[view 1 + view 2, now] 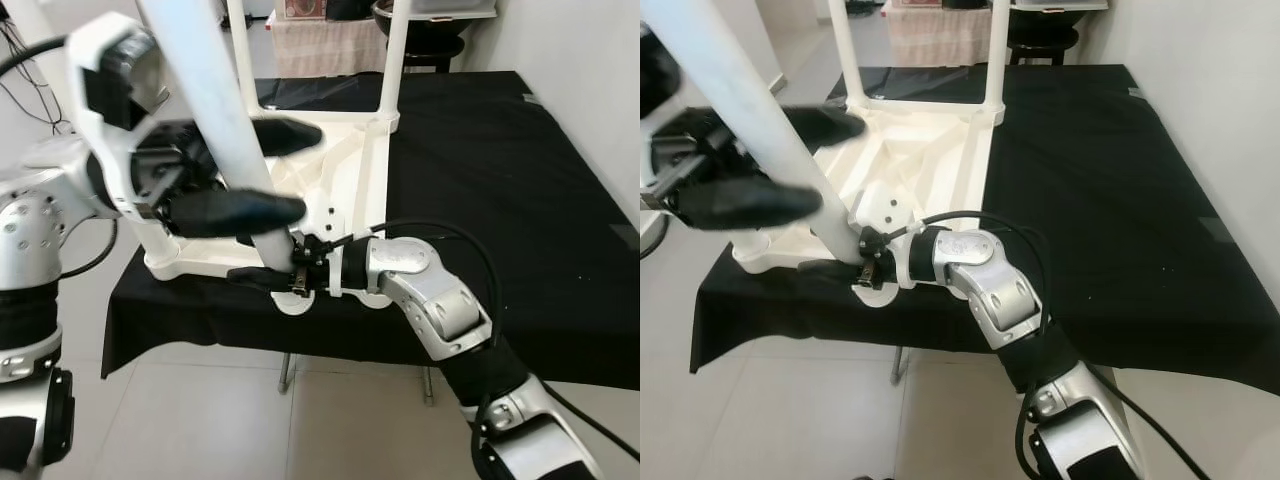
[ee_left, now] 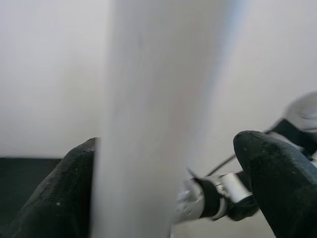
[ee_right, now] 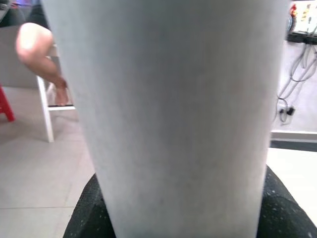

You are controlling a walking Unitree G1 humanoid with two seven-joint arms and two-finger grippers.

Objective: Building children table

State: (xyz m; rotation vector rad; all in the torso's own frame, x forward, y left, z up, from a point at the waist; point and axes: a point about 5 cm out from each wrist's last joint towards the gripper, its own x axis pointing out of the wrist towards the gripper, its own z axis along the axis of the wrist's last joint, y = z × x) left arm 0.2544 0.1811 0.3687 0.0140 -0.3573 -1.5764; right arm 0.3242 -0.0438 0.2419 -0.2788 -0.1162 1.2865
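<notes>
Lying upside down on a black-covered worktop (image 1: 520,180), a white children's table top (image 1: 330,170) shows its ribbed underside. Two white legs (image 1: 392,60) already stand upright from its far corners. A third white leg (image 1: 215,110) leans tilted over the near corner of the table top, its lower end still free of the corner socket.

The right gripper (image 1: 282,278) reaches in low from the right, its arm bent across the worktop's front edge, and its two black fingers (image 3: 84,218) are clamped on the base of the tilted leg; in the right wrist view the leg sits tight between them. The left gripper (image 1: 255,172) is higher up the same leg, one finger (image 1: 235,212) on the near side and the other on the far side. In the left wrist view one finger (image 2: 59,198) lies against the leg while the other (image 2: 277,178) stands clear of it, so this gripper is spread around the leg, not clenched.

Off to the left of the worktop, a bare leg and foot of a person (image 3: 44,59) show beside a white frame on a pale tiled floor (image 3: 39,163).
</notes>
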